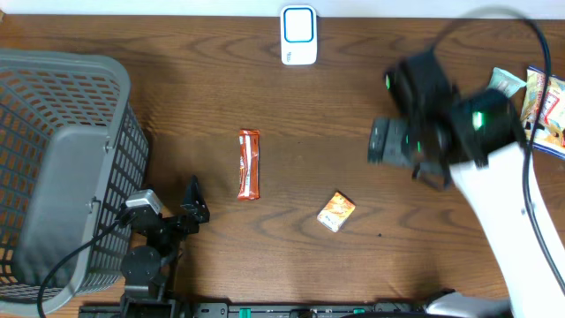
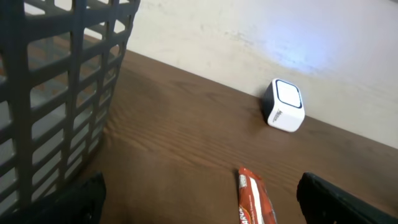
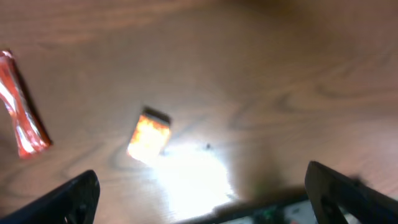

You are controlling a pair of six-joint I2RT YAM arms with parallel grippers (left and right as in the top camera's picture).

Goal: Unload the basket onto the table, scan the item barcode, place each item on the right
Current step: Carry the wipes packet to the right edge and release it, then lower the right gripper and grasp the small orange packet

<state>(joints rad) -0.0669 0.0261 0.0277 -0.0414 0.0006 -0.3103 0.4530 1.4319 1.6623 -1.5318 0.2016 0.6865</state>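
Note:
A red snack bar (image 1: 250,164) lies lengthwise on the wooden table left of centre, and a small orange packet (image 1: 336,211) lies to its right. The white barcode scanner (image 1: 298,35) stands at the far edge. My left gripper (image 1: 196,203) is held above the table beside the basket, open and empty. In the left wrist view the red bar (image 2: 255,199) lies just inside the right finger (image 2: 342,199), with the scanner (image 2: 284,106) beyond. My right gripper (image 1: 386,141) hovers blurred, right of the packet, open and empty. The right wrist view shows the orange packet (image 3: 149,135) and the bar (image 3: 22,118) to its left.
A large grey mesh basket (image 1: 62,168) fills the table's left side and shows close on the left as basket bars (image 2: 56,93). Two packets (image 1: 543,102) sit side by side at the right edge. A bright glare patch (image 3: 193,174) lies on the wood.

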